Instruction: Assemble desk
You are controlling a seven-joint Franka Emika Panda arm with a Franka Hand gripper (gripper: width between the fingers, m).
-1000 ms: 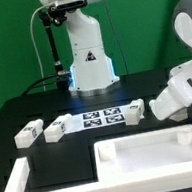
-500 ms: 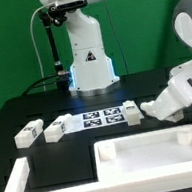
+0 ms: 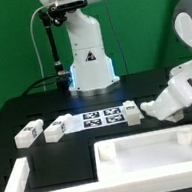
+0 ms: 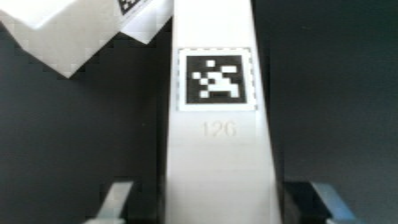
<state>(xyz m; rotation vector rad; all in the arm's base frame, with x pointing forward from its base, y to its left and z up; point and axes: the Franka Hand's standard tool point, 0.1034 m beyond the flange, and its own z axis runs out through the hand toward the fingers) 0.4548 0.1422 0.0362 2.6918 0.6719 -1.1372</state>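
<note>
The pincer [image 4: 221,205] is partly closed, gripping between its fingers a tagged white leg [image 4: 221,140] that lies on the black bench [image 3: 62,148]. The tabletop [image 3: 146,165] lies near the pincer.

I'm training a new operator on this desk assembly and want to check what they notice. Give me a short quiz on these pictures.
1. True or false: a short square white plastic leg bearing a black-and-white tag lies between the end effector's fingers.
2. How many other white legs lie on the exterior view's left of the marker board? A one, B two, C four.
3. Fill in: in the exterior view, the large flat rimmed white plastic tabletop panel lies ___ the camera than the marker board does.
Key: 1 true; 2 B; 3 nearer.
</note>
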